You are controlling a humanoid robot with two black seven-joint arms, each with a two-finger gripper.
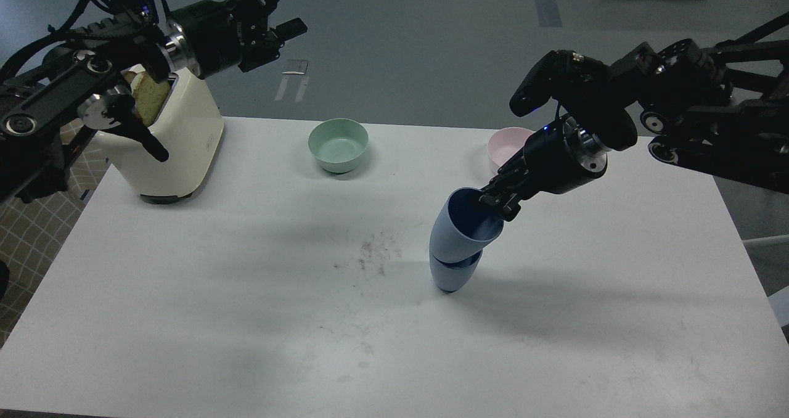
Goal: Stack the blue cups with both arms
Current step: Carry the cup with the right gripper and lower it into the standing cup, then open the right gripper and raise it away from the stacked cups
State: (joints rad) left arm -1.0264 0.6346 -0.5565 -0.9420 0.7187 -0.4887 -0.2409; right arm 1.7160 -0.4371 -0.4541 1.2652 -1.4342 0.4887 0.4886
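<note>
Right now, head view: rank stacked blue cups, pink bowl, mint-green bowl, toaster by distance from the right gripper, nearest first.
1. Stacked blue cups: at the right gripper, its fingers on the upper cup's rim.
2. Pink bowl: just behind the gripper.
3. Mint-green bowl: back centre, further left.
4. Toaster: far left corner.

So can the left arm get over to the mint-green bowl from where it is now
Probably yes. The left gripper hangs raised above the toaster, and bare table lies between it and the mint-green bowl, with nothing in between.
</note>
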